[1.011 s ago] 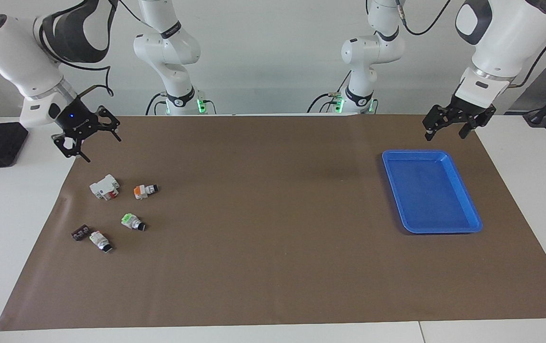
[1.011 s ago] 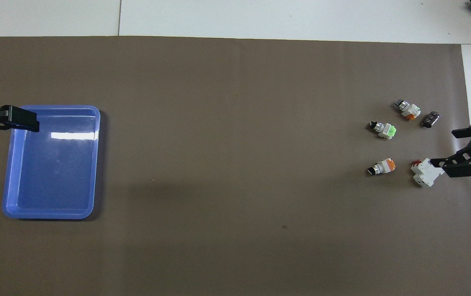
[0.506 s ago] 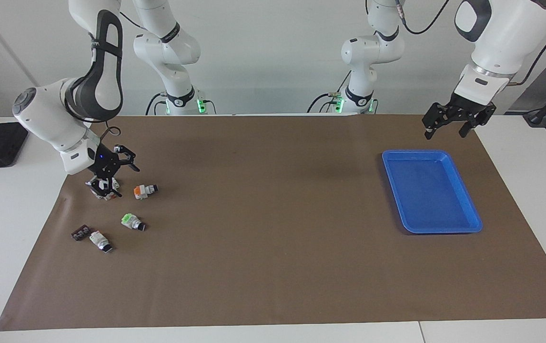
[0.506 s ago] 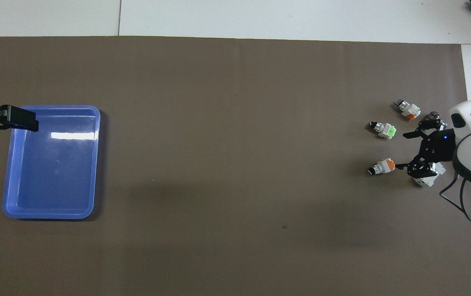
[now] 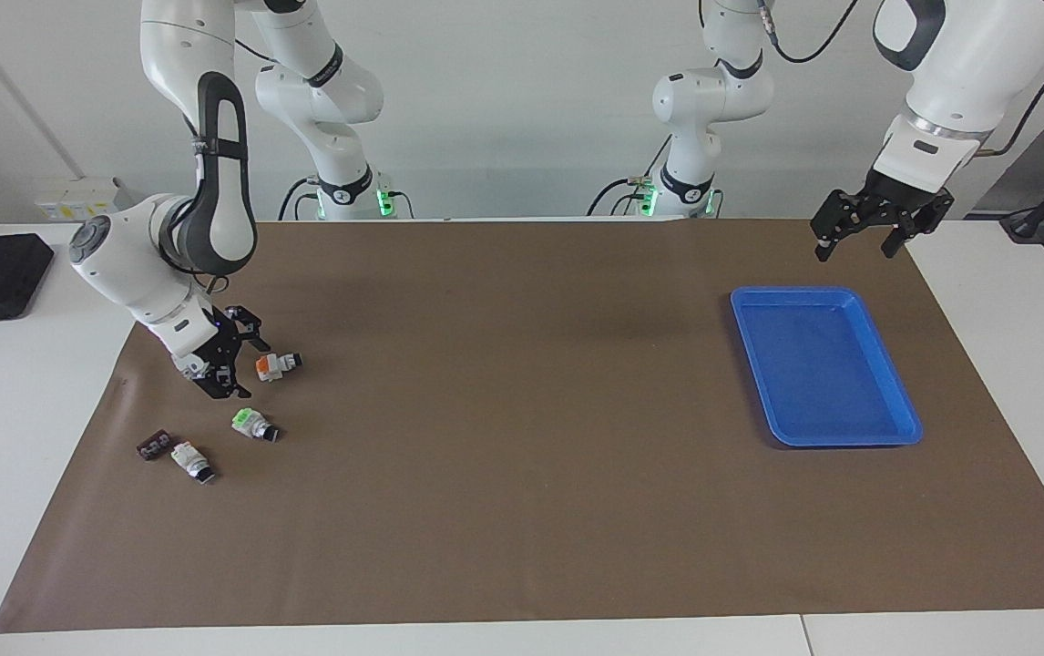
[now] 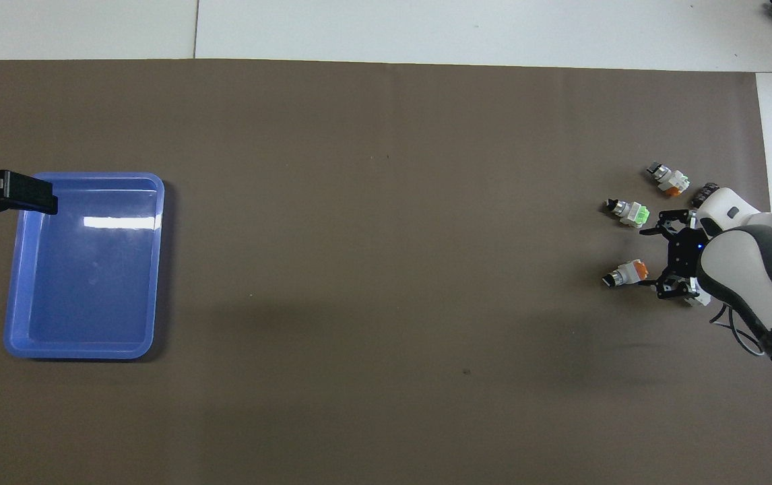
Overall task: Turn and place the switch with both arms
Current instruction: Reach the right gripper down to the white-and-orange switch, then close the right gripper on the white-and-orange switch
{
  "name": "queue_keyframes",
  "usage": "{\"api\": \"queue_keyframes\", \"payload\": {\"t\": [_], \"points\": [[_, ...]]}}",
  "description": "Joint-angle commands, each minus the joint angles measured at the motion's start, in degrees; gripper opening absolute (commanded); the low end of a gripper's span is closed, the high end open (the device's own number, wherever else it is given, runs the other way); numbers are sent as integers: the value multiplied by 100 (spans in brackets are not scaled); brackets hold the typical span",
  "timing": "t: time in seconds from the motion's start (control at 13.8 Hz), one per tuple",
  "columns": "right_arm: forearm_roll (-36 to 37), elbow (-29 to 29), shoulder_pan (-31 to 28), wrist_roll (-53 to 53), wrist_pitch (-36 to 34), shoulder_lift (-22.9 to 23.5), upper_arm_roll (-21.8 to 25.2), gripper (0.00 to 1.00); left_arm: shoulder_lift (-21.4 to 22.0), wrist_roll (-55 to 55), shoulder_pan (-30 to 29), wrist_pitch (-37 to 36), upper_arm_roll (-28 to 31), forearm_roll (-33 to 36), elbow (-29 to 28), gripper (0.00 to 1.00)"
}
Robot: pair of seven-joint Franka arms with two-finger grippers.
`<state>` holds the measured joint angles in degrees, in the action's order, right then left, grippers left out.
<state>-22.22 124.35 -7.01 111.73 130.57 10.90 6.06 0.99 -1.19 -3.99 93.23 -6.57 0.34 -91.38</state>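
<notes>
The right end effector (image 5: pixel 235 357) is down low at the right arm's end of the desk (image 5: pixel 522 510), its fingers spread wide, right beside the orange-ended switch (image 5: pixel 276 364) but not touching it. The switch lies flat on the brown mat (image 5: pixel 504 437), orange block toward the end effector, black knob pointing away from it. The white block (image 6: pixel 698 296) is mostly hidden under the right end effector. A green-ended switch (image 5: pixel 253 424) lies just beside it, farther from the robots, with another small switch (image 5: pixel 191 460) and a dark part (image 5: pixel 153 445) near that. The left end effector (image 5: pixel 877 223) hangs in the air over the end of the blue tray (image 5: pixel 859 428) farther from the robots, fingers spread, holding nothing; that arm waits.
</notes>
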Motion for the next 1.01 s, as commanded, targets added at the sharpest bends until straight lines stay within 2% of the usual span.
{"api": "queue_keyframes", "payload": {"t": [0.0,0.36,0.58,0.72,0.79,0.87,0.94], "points": [[-125,116,-64,305,-162,-97,-17,100,68,75,21,-120,25,-60,15,100],[-125,292,-125,639,-111,-159,-17,99,86,75,21,-94,33,-60,-21,100],[-125,371,-117,727,-67,-176,-26,85,86,75,3,-94,33,-60,-29,100],[-125,380,-82,771,-67,-176,-17,62,86,84,-5,-85,33,-60,-29,100],[-125,371,-73,789,-67,-176,-17,40,95,84,-14,-85,33,-60,-29,100],[-125,362,-64,780,-75,-176,-17,5,95,84,-23,-85,33,-60,-38,100],[-125,345,-55,728,-75,-176,-17,0,86,84,-14,-85,33,-60,-38,100]]}}
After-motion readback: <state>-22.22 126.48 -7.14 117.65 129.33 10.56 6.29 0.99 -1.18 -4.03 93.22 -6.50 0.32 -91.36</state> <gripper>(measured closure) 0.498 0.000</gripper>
